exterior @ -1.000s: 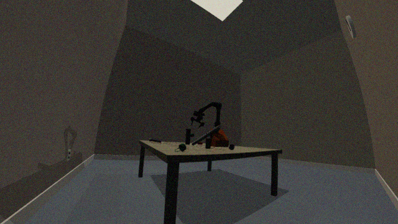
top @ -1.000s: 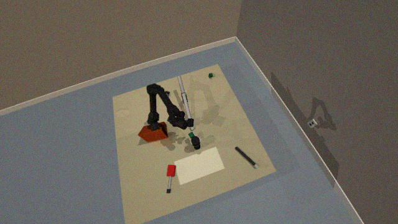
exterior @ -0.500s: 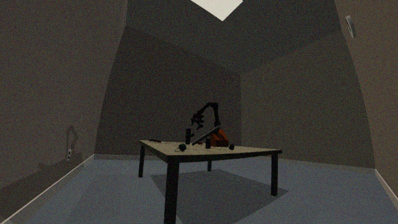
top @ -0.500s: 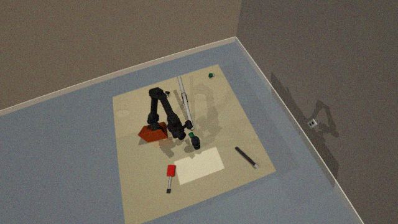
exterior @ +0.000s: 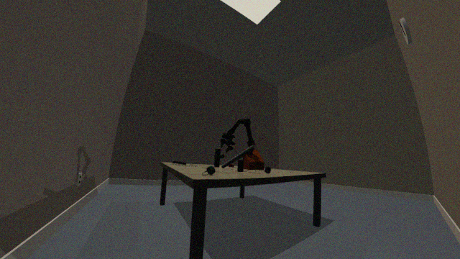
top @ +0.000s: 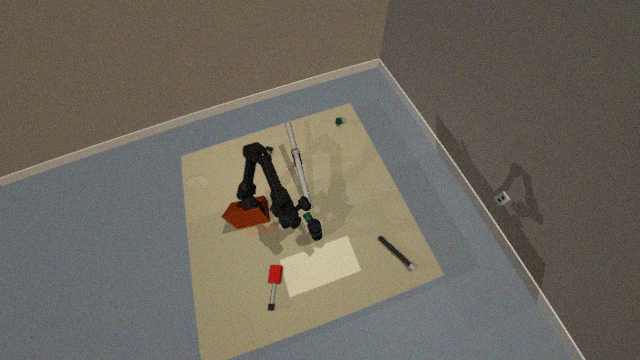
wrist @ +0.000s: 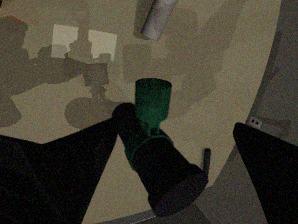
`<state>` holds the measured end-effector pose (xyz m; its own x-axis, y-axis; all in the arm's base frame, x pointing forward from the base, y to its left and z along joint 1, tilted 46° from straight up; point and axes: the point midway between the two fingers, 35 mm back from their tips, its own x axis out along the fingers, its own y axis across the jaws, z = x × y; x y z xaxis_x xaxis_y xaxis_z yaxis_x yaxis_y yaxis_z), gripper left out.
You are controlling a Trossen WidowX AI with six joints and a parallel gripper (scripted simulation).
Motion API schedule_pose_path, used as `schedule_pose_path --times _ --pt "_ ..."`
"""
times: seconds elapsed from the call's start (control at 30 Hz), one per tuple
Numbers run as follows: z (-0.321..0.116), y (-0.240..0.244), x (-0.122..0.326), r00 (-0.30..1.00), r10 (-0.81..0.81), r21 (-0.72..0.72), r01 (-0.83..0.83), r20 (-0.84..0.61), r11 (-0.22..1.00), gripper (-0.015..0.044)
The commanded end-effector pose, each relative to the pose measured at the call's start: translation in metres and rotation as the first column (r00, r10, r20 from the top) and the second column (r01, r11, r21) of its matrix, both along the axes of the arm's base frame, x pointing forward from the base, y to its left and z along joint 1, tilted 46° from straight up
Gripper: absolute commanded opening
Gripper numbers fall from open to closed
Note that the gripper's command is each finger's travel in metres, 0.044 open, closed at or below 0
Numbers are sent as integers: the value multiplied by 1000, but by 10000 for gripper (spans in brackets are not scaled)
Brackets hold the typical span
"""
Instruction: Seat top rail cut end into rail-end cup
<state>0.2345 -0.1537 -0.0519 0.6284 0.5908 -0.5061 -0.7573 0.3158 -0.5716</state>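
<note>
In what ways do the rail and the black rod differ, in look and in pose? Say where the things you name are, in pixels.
The rail (top: pixel 302 177) (exterior: pixel 238 157) (wrist: pixel 159 19) is pale grey; the rod (top: pixel 396 253) (exterior: pixel 179 162) (wrist: pixel 206 163) is mostly black with a light tip. The rail is longer, the rod shorter. The rail slopes above the table; the rod lies flat on it. Both are long and thin.

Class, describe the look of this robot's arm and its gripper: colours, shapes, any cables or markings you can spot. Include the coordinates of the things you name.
The arm (top: pixel 274 181) (exterior: pixel 249 132) is dark, nearly black, with slim links and bulkier joints. The gripper (wrist: pixel 177 125) has two matching black fingers, broad and tapering to blunt, rounded tips. I can make out no cables or markings in this dim light.
</note>
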Motion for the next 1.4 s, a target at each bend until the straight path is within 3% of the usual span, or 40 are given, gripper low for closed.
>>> schedule_pose_path --times 0.0,1.37 --pt "-22 31 0 1000 6 31 -5 -11 999 440" --pt "-52 64 36 1000 4 29 -3 -14 1000 440"
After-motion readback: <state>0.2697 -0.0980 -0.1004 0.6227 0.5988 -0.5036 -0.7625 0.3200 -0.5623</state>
